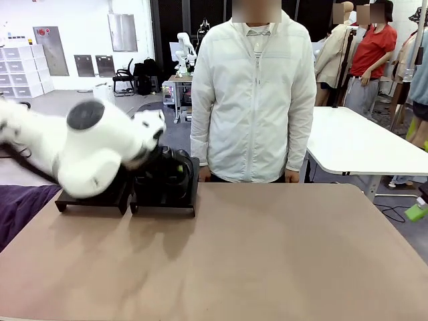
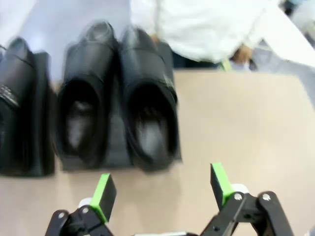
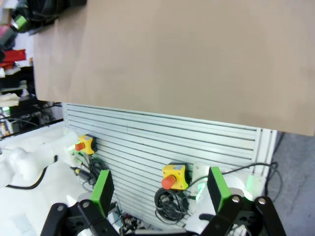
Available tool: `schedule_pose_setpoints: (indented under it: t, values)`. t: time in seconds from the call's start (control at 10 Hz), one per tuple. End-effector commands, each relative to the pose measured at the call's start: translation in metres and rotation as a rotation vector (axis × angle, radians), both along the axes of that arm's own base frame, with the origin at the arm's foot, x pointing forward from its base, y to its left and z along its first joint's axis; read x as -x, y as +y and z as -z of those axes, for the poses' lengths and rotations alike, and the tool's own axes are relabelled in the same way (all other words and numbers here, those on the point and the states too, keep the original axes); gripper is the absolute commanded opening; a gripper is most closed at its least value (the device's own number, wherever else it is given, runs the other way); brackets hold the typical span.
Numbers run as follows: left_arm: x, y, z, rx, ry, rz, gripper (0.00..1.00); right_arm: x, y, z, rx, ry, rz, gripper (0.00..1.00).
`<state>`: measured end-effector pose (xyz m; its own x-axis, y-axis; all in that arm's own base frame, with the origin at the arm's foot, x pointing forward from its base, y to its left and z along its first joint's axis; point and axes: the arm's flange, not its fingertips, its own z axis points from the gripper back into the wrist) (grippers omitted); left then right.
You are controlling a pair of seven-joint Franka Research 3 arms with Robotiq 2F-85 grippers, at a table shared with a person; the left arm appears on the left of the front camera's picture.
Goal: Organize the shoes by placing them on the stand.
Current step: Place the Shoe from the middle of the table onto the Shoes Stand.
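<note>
Your left gripper [image 2: 162, 189] hangs with its green pads spread and nothing between them, just short of the near edge of the stand [image 2: 115, 157]. Two black slip-on shoes [image 2: 147, 103] sit side by side on that tray, toes toward the person in the white jacket [image 1: 254, 100], with another shoe [image 2: 17, 98] on the tray beside it. The blur hints the wrist is moving: swing it low and a finger could clip a heel and drag a shoe off. Your right gripper [image 3: 157, 189], pads also spread and empty, hangs beyond the table's edge [image 3: 162, 120], above yellow emergency-stop boxes [image 3: 174, 176] and cables that could snag it.
</note>
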<state>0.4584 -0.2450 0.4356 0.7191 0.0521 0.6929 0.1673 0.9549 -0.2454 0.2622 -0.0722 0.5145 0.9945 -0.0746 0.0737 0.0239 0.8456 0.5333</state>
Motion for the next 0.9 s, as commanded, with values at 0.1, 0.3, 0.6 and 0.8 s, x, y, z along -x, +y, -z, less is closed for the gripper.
schedule_pose_setpoints:
  t: [0.1,0.3,0.6,0.8]
  values:
    - [0.083,0.153,-0.067,0.15,0.242,0.305,1.0,0.001,-0.003,-0.001,-0.013,-0.013,-0.02,1.0]
    - [0.092,0.193,-0.071,0.245,0.227,0.34,1.0,0.001,-0.003,-0.001,-0.013,-0.013,-0.02,1.0]
    - [0.065,0.219,-0.081,0.189,0.283,0.384,1.0,0.001,-0.003,-0.001,-0.013,-0.013,-0.02,1.0]
    - [0.017,0.246,-0.102,0.102,0.202,0.185,1.0,0.001,-0.003,-0.001,-0.013,-0.013,-0.02,1.0]
